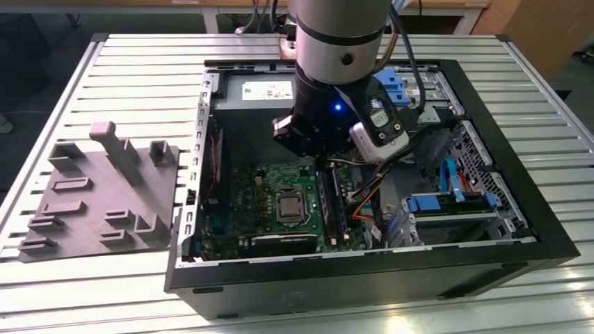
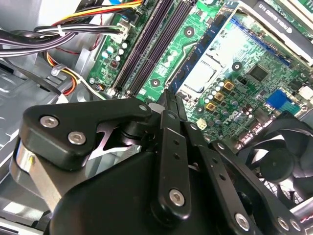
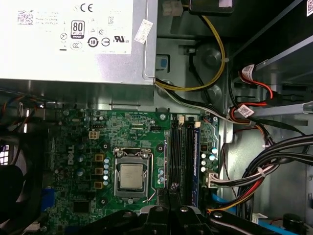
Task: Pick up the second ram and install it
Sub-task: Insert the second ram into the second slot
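Hand: the gripper point(image 2: 167, 105) is drawn narrow and seems to pinch the memory stick point(image 1: 327, 202) edge-on.
Stick: it hangs lengthwise just over the black slots point(image 3: 182, 156), beside the processor socket point(image 3: 132, 177).
Risk: a slight tilt or offset could jam it against a slot rail.
Risk: the nearby cables point(image 3: 274, 161) could snag the wrist.

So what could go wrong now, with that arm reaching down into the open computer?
1. The end effector seems to pinch the second ram edge-on above the black memory slots. If the ram is slightly off or tilted, pressing down could jam it against a slot rail.
2. A module with a blue label sits in a neighbouring slot, so the ram might clip it.
3. The cable bundle lies close beside the slots and could snag.
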Available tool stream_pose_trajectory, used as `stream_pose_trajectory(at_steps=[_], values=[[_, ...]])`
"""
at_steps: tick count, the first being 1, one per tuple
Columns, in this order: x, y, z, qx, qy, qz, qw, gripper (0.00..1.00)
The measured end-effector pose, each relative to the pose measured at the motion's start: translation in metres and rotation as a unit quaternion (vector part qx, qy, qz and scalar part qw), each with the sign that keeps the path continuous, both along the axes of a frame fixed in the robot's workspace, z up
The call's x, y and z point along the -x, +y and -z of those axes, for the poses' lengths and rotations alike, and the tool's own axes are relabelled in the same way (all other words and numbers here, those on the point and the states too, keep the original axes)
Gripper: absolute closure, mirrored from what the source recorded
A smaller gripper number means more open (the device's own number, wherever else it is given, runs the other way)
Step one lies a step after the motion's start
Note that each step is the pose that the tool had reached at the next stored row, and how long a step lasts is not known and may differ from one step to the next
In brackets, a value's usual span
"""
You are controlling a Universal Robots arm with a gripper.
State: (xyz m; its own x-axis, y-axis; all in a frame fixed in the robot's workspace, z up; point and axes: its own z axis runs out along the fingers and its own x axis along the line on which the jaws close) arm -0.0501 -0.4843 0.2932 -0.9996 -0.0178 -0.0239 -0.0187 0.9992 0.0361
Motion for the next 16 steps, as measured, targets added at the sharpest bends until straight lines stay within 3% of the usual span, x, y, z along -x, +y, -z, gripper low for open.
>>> stream_pose_trajectory(at_steps=[16], values=[[0.0000,0.0000,0.0035,-0.0001,0.0000,0.000,1.0000,0.88]])
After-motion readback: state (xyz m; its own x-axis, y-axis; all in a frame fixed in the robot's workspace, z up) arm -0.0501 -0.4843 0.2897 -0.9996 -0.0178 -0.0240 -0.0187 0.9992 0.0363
